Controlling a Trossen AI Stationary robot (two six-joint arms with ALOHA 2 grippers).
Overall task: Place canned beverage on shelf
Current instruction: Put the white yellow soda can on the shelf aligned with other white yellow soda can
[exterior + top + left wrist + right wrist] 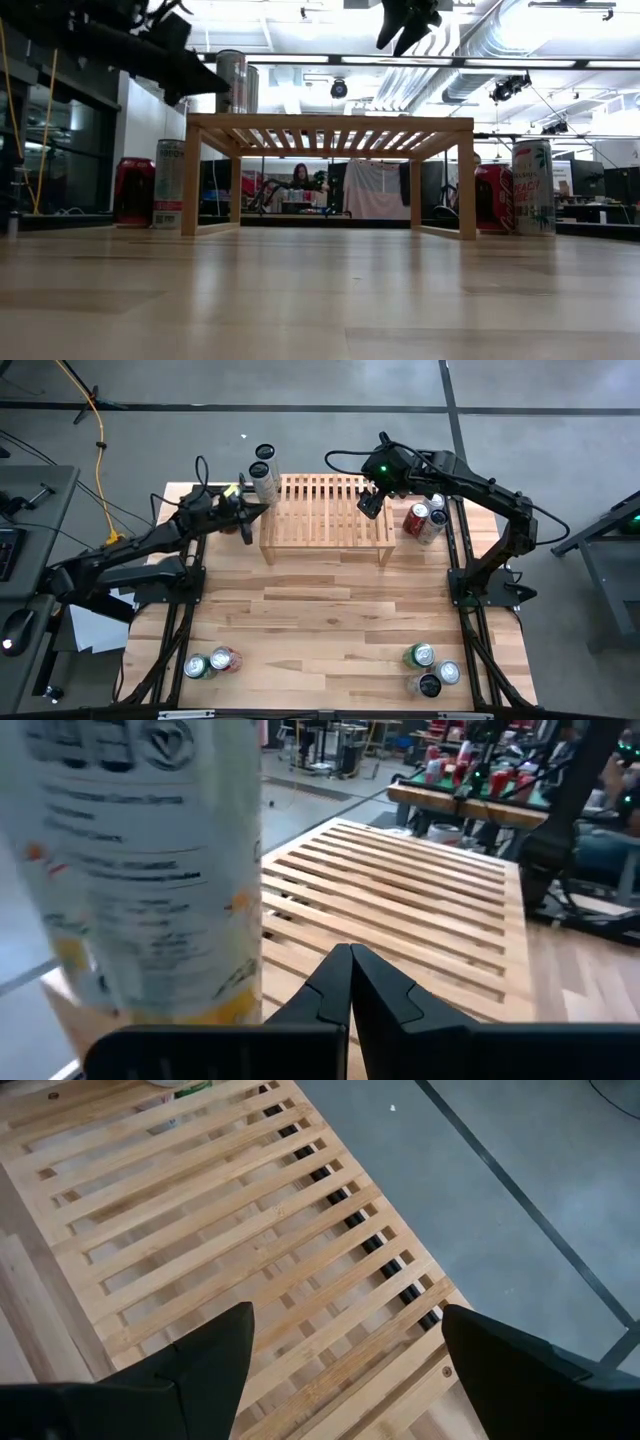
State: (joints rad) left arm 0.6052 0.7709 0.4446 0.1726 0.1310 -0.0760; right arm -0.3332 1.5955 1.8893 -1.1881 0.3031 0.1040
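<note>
Wooden table (330,620) is seen; two tall cans stand on the shelf (325,510) at upper left. Left gripper (262,510) is pinched shut, right gripper (370,503) spread. Cans likely slippery, best held round the middle

1. The shelf (325,515) stands at the table's (330,620) far edge, midway across.
2. A white can (266,482) stands on the shelf's left end, with another can (264,454) behind it.
3. The left gripper (258,512) is just beside the shelf's left end, near the white can.
4. The right gripper (368,506) hangs above the shelf's right part.
5. Three cans (426,519) cluster right of the shelf.
6. Two cans (211,662) lie at the near left; three more (431,668) at the near right.
</note>
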